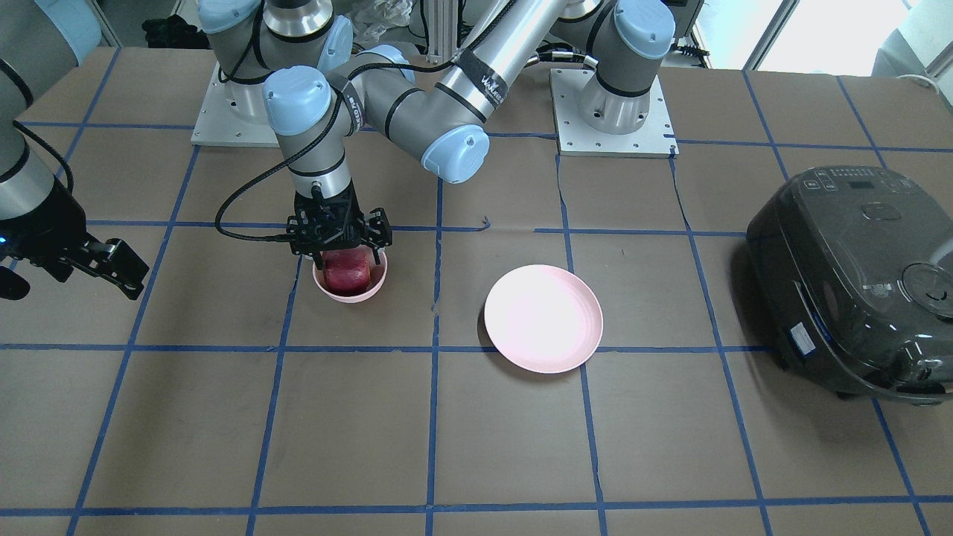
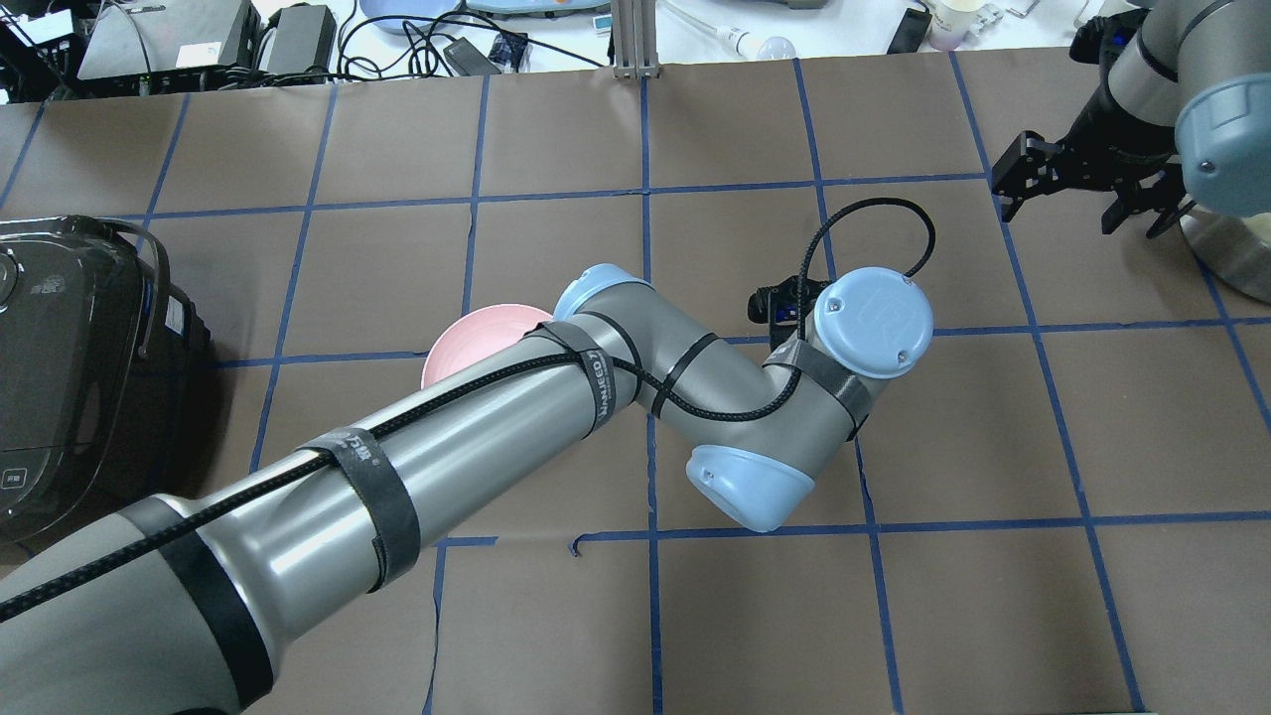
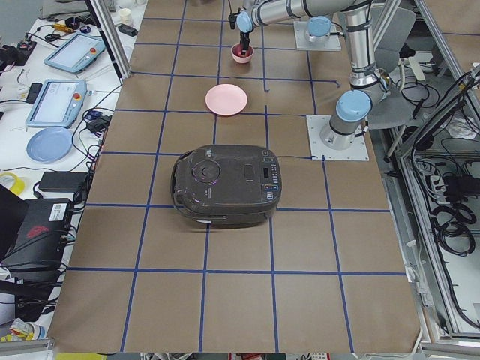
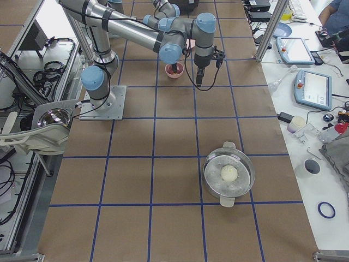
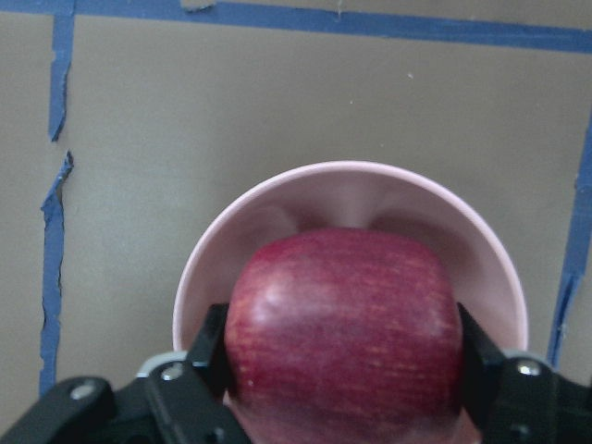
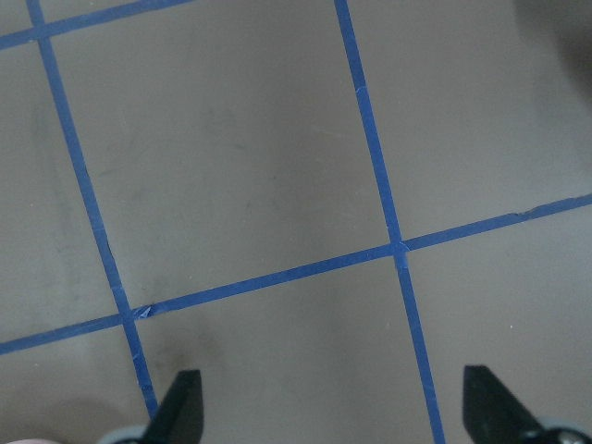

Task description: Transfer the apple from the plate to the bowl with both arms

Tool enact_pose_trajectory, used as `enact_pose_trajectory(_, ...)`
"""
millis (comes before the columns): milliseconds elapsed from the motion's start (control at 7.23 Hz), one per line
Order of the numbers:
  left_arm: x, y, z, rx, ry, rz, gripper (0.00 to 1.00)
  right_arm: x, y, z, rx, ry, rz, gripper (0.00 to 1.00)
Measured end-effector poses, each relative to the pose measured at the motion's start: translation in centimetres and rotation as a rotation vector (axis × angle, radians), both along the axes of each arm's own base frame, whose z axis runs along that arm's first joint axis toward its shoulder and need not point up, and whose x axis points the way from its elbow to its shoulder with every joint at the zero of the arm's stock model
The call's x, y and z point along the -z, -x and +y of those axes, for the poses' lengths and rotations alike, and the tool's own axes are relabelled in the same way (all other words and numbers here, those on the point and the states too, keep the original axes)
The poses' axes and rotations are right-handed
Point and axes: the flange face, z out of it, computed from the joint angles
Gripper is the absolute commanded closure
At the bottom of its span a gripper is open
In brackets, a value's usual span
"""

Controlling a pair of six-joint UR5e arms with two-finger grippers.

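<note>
The apple sits squarely between the left arm's jaws, which are opening off its two flanks at about its widest girth, and the small bowl lies directly beneath them. From here I can't tell whether the fruit already rests on the bowl's floor. I'd judge it firm and fairly weighty, with a smooth, waxy skin that could slip on a rounded side. It would also bruise if pinched hard or dropped, so a hold across the middle seems right. The tight spot is the bowl's rim, which runs just outside each jaw. They have little room to spread, and a light bowl could skid on the surface if nudged. Straight above the jaws the way looks free. The plate lies bare, well off to one side of them, and the dark cooker is farther off beyond it. The right arm's jaws are spread wide apart with nothing between them, hanging over bare surface well away on the other side.
</note>
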Motion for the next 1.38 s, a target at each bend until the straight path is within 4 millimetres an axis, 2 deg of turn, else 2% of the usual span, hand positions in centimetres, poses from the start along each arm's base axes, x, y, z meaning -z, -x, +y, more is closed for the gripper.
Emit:
enact_pose_trajectory(277, -3.2, -1.2, -0.3, 0.030, 0.013, 0.008, 0.00, -0.3, -0.2, 0.1, -0.002, 0.001, 0.001, 0.00)
enact_pose_trajectory(415, -5.5, -3.0, -0.8, 0.045, 0.000, -0.007, 0.00, -0.5, -0.3, 0.1, -0.004, 0.002, 0.002, 0.00)
enact_pose_trajectory(553, -8.4, -5.8, -1.6, 0.048, -0.016, -0.020, 0.00, -1.0, -0.5, 0.4, -0.004, 0.001, 0.002, 0.00)
enact_pose_trajectory(691, -11.9, -9.2, -2.8, 0.050, -0.021, -0.017, 0.00, -2.1, -1.4, 1.2, -0.009, 0.004, -0.012, 0.00)
enact_pose_trajectory(968, -18.5, -18.0, -5.1, 0.053, -0.044, 0.006, 0.00, -5.5, -4.8, 3.5, -0.049, 0.004, -0.057, 0.00)
enact_pose_trajectory(1106, -21.0, -22.8, -6.3, 0.032, -0.049, 0.035, 0.00, -7.5, -6.5, 4.9, -0.070, -0.005, -0.068, 0.00)
enact_pose_trajectory(1245, -23.2, -27.8, -7.4, 0.016, -0.044, 0.047, 0.00, -8.7, -8.4, 5.9, -0.075, -0.023, -0.073, 0.00)
enact_pose_trajectory(1383, -25.1, -32.7, -8.2, 0.002, -0.034, 0.049, 0.00, -9.1, -10.8, 6.6, -0.071, -0.038, -0.068, 0.00)
